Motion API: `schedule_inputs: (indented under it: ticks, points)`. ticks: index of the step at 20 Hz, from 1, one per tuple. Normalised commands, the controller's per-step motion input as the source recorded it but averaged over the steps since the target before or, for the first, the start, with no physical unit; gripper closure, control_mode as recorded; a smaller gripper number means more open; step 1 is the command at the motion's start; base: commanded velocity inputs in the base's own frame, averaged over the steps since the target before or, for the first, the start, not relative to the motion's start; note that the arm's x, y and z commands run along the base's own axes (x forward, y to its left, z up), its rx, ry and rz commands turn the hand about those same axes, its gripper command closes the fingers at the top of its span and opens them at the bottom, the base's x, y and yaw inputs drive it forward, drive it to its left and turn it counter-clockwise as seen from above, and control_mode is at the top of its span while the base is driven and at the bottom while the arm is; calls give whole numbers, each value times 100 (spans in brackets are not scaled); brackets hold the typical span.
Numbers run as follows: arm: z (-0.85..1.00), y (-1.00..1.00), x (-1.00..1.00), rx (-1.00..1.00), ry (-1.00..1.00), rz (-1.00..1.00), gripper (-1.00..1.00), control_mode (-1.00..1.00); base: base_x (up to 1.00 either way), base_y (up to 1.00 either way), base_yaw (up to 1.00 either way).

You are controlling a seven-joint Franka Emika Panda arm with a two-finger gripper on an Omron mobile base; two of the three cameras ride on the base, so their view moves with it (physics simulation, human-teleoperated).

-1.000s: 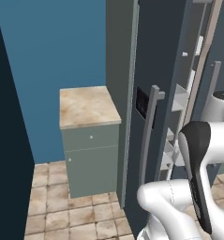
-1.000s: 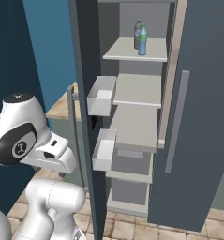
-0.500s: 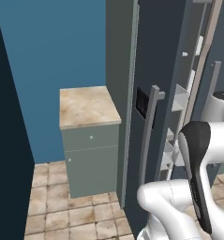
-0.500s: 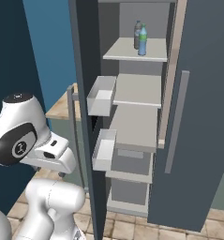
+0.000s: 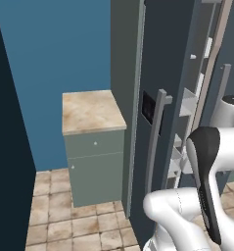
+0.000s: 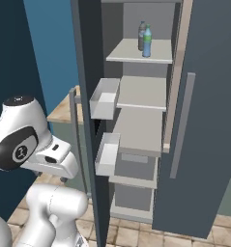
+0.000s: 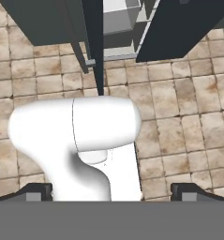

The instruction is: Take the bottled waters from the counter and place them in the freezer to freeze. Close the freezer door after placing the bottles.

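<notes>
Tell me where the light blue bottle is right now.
In the right base view, the light blue bottle stands on the freezer's top shelf, just right of the grey bottle.

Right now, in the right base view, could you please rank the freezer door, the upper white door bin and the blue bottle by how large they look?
1. freezer door, by far the largest
2. upper white door bin
3. blue bottle, smallest, though it stands farthest from the camera

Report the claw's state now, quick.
Claw: open, jaws wide apart, holding nothing; it points down at the tiled floor.
</notes>
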Motion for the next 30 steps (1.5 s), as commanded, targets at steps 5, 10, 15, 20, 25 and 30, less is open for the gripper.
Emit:
schedule_inputs:
  ticks: [5,10,15,20,25,30]
  points:
    - [0,0,0,0,0,0,-100,-100,0,0,0]
    - [0,7,5,0,0,-2,-100,-100,0,0,0]
    - [0,38,44,-6,0,-18,-100,-100,0,0,0]
    - [0,34,51,-11,0,-22,-100,-100,0,0,0]
    - [2,13,46,-11,-1,-23,-100,-100,0,0,0]
    - [2,0,79,-12,-3,-24,-100,-100,0,0,0]
